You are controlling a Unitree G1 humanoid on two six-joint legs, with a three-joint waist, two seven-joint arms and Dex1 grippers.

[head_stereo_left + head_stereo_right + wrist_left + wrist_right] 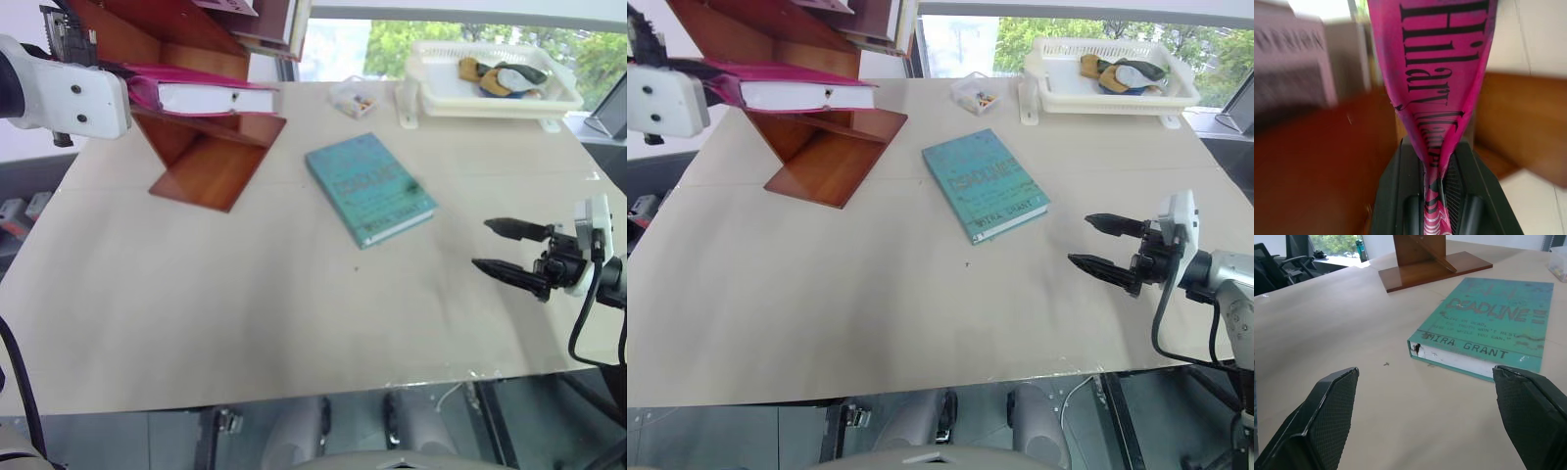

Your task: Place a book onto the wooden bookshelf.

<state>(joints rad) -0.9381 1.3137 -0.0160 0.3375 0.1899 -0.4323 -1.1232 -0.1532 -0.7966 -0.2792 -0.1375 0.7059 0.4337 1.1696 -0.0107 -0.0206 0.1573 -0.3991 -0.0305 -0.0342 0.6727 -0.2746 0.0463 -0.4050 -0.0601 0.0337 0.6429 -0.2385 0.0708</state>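
The left gripper (pixel 1437 205) pinched the pink book (pixel 211 96) (by its cover) at the wooden bookshelf (pixel 211 157); keeping it level would ease insertion. The right gripper (pixel 505 250) stood spread.

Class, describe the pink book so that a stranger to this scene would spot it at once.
Start at the wooden bookshelf at the table's far left corner. The book is held in the air in front of its angled panels, pinched at one end by the left gripper. It is bright pink, unlike the teal book lying on the table's middle.
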